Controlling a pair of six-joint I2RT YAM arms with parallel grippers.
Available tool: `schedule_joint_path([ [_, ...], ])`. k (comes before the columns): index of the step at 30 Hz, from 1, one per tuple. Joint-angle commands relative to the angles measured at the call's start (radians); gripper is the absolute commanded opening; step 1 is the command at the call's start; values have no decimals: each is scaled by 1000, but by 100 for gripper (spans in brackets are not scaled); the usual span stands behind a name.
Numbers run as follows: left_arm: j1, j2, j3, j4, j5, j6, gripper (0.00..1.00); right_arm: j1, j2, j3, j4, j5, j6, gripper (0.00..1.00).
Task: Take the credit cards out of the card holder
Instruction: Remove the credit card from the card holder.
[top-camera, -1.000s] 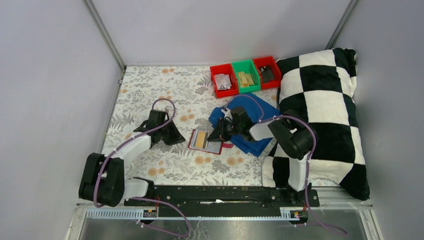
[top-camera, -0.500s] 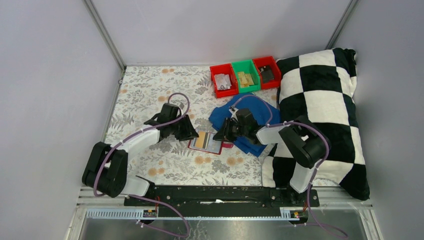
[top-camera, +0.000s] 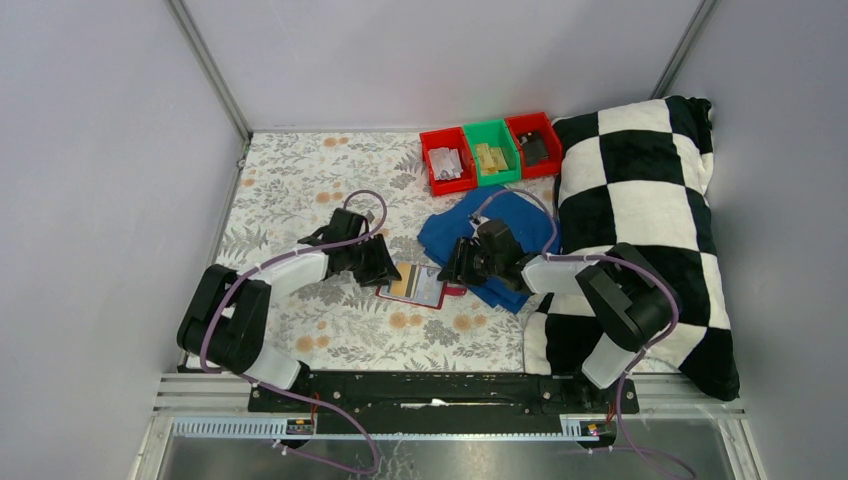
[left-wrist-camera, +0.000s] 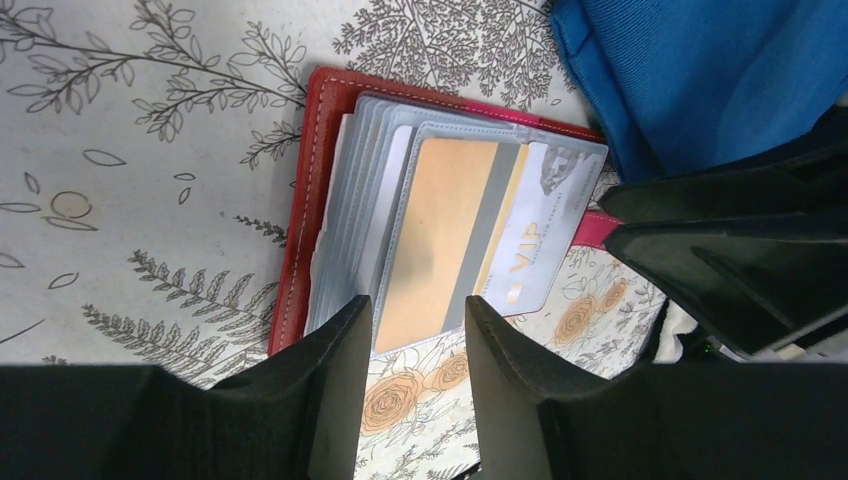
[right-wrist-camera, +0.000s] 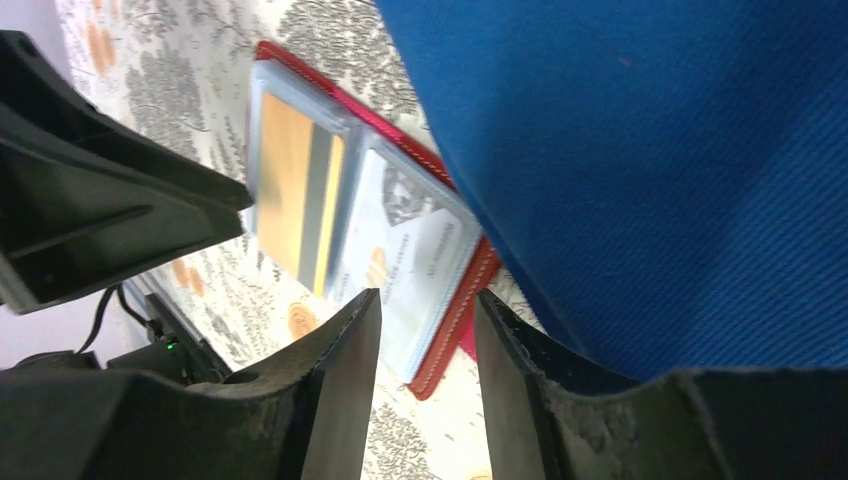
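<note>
Card holder (left-wrist-camera: 300, 220): open. Left pincer (left-wrist-camera: 415, 310) at its 9 o'clock, right pincer (right-wrist-camera: 427, 300) at 3, both half-open, empty. Pin it with your right; pinch tan card (left-wrist-camera: 440, 240) edge-on.

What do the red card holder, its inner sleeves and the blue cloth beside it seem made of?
Card holder: probably leather or imitation leather, matte red, pale stitching along its edge. Inner sleeves: clear, faintly glossy plastic film; the tan card shows through. Blue cloth: woven fabric, matte, with a fine ribbed weave.
</note>
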Motion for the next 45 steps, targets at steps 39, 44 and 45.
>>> schedule_joint_path([
  [39,-36,25,44,181,163,-131,44,-53,-69,8,-56,44,-69,51],
  [44,-34,40,24,190,142,-137,44,-41,-72,19,-5,-21,-49,49],
  [45,-34,44,24,185,136,-137,44,-31,-61,31,-1,-33,-46,48],
])
